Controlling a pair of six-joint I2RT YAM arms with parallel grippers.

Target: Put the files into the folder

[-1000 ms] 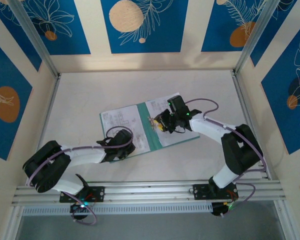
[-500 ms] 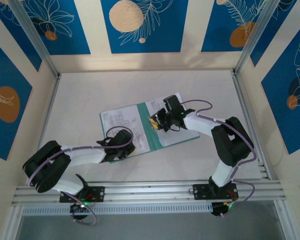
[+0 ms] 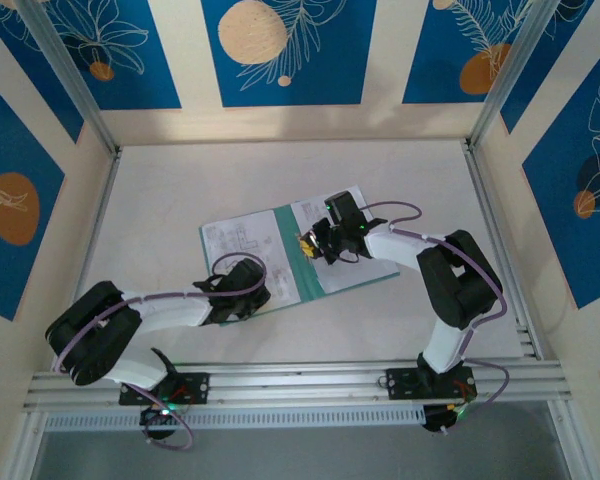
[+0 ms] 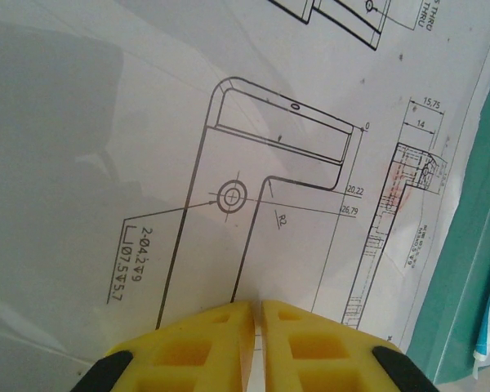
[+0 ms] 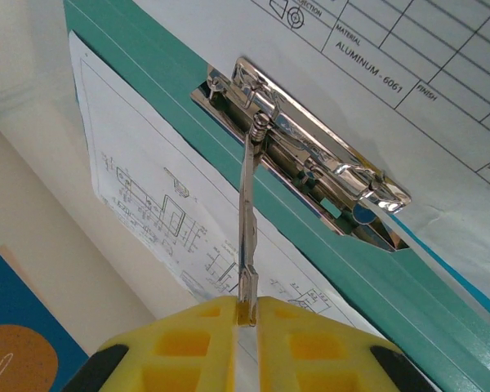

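Observation:
The teal folder (image 3: 307, 265) lies open on the table, files on both halves: a drawing sheet (image 3: 242, 245) on the left and another sheet (image 3: 332, 214) on the right. My right gripper (image 3: 307, 243) is over the spine. In the right wrist view it (image 5: 247, 309) is shut on the raised metal lever (image 5: 247, 204) of the folder's clip (image 5: 310, 163), above the teal cover (image 5: 408, 302). At the left sheet's near edge my left gripper (image 3: 248, 292) is resting on the paper. Its yellow jaws (image 4: 257, 309) are together on the drawing sheet (image 4: 229, 163), the teal folder (image 4: 465, 310) to the right.
The folder sits mid-table inside a walled booth. An aluminium rail (image 3: 300, 380) with both arm bases runs along the near edge. Bare table surface (image 3: 280, 170) lies behind the folder and to both sides.
My right gripper's jaws have closed onto the clip lever, and the right arm's elbow has swung slightly left. The left arm and the papers have stayed put.

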